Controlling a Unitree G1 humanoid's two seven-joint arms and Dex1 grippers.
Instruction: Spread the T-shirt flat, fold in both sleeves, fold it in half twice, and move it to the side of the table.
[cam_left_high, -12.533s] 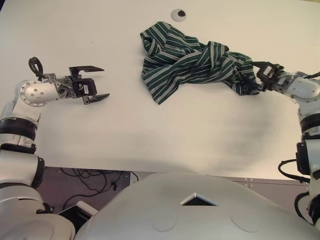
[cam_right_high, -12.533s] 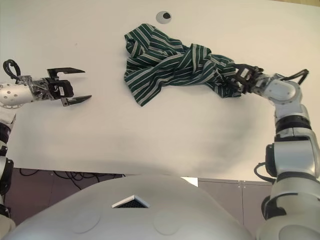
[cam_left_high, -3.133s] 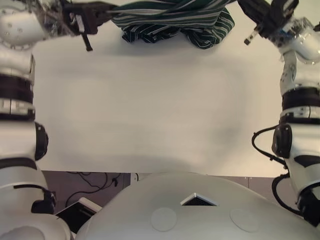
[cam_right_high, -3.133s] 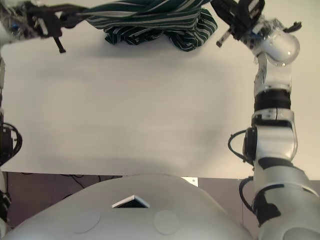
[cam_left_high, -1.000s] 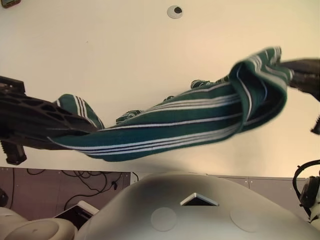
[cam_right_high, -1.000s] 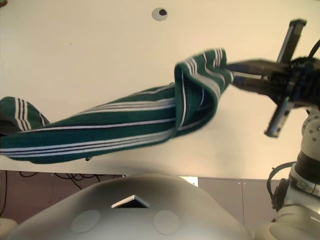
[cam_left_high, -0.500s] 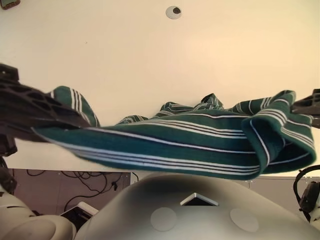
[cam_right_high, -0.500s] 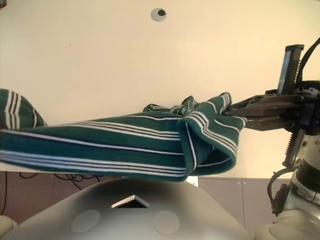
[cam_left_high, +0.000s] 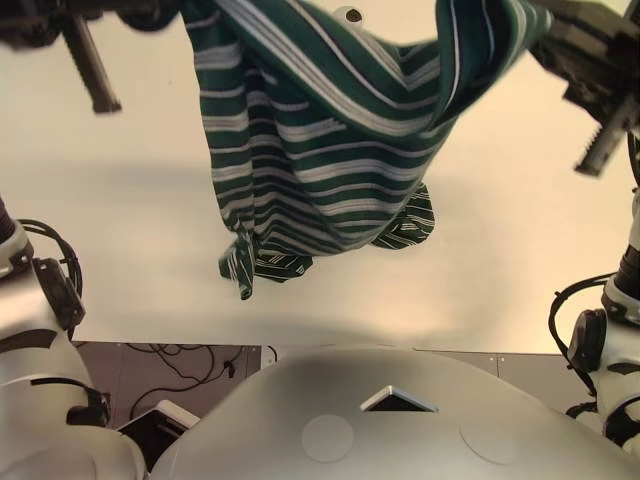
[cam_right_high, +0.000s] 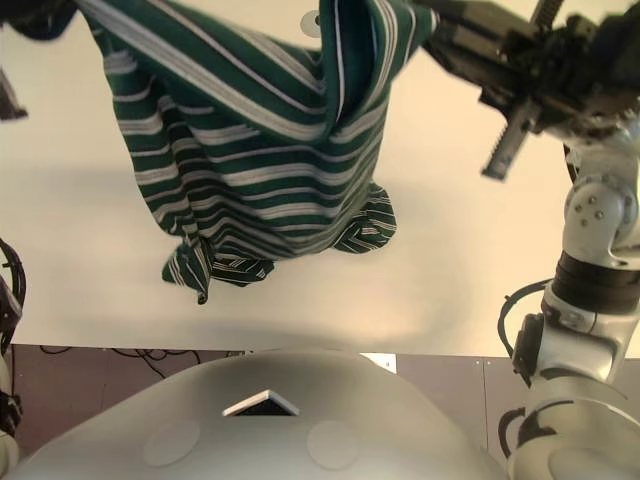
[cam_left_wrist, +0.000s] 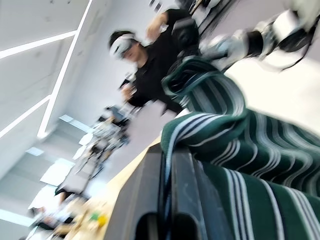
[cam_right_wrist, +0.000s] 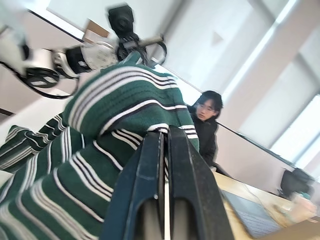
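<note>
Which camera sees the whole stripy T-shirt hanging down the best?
The left eye view: the T-shirt hangs there top to bottom. The right eye view is similar; the wrist views catch close-up folds at the fingers.

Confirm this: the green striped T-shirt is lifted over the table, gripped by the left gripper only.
Wrong on one point: both grippers grip it. The right wrist view shows the right gripper shut on the T-shirt, as the left gripper is. It is indeed lifted over the table.

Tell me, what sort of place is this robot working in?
Probably a robotics lab in an open office. The shirt hangs over a plain white table with loose cables under it, and behind are cluttered desks and long ceiling lights.
</note>
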